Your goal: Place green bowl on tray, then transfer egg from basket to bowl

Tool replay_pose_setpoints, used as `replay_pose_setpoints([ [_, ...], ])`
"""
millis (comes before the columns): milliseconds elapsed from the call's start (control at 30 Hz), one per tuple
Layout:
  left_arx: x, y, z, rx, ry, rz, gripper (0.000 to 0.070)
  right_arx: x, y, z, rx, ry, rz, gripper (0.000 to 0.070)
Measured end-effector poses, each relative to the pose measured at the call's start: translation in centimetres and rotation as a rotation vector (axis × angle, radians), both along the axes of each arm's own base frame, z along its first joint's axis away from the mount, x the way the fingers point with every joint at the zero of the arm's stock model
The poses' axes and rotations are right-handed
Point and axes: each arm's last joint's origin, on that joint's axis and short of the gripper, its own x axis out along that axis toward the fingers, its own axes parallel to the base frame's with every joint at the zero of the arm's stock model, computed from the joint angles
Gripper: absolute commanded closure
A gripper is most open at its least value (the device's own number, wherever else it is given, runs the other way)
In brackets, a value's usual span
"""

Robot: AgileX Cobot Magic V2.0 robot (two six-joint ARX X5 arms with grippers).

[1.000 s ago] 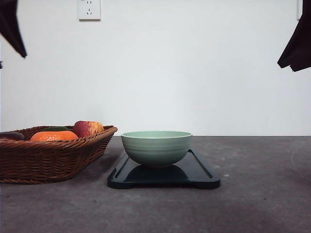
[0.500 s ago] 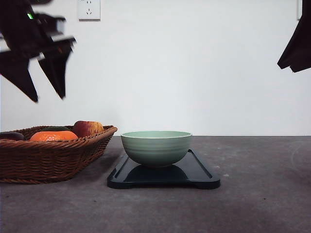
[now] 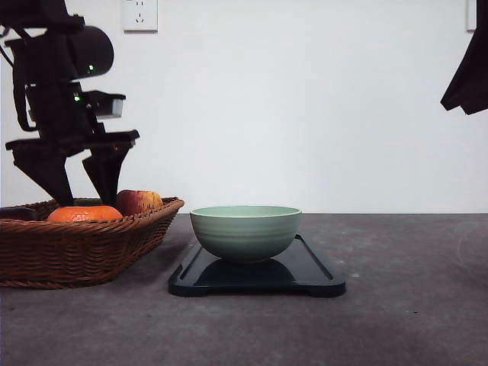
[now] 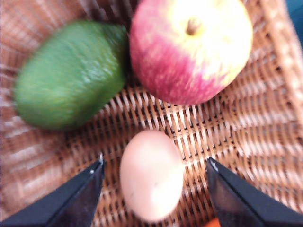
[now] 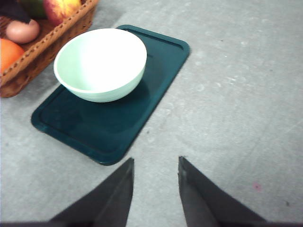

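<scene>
The green bowl (image 3: 245,231) stands on the dark tray (image 3: 313,276), toward its end nearest the basket (image 3: 76,248); the right wrist view shows the bowl (image 5: 101,64), the tray (image 5: 113,123) and the basket (image 5: 49,40) too. My left gripper (image 3: 76,191) hangs open just above the basket. In the left wrist view the egg (image 4: 151,174) lies on the basket's weave (image 4: 236,127) between the spread fingers of the left gripper (image 4: 154,175), untouched. The egg (image 5: 22,31) lies pale brown in the basket. My right gripper (image 5: 155,165) is open, raised high at the right, over bare table.
In the basket lie a red-yellow apple (image 4: 189,47), a green avocado (image 4: 71,73) and an orange (image 3: 84,214). A dark object (image 3: 17,213) sits at its left end. The grey table (image 3: 412,305) runs right of the tray. A white wall with a socket (image 3: 139,14) stands behind.
My left arm has swung down from the top left corner to just above the basket. The right gripper has barely moved. Bowl and tray are still.
</scene>
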Motion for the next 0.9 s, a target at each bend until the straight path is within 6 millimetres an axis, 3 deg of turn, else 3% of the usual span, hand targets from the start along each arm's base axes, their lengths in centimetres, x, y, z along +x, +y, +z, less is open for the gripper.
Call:
replay_pose_setpoints([
  [300,0.9,-0.2,-2.7,0.016,0.067,0.000,0.0268,0.0,0.0,0.0,-0.002,-0.001,-0.004,0.0526],
  [533,0.9,-0.2,-2.7,0.017,0.067,0.000,0.0277,0.0,0.0,0.0,-0.002,-0.001,-0.004,0.0526],
  [700,0.9,-0.2,-2.7,0.017,0.069,0.000,0.0456,0.0,0.0,0.0,-0.002,-0.001,-0.004,0.0526],
  [900,0.9,-0.2,-2.7,0.017,0.071,0.002,0.0468,0.0,0.0,0.0,-0.002,-0.001,-0.004,0.0526],
])
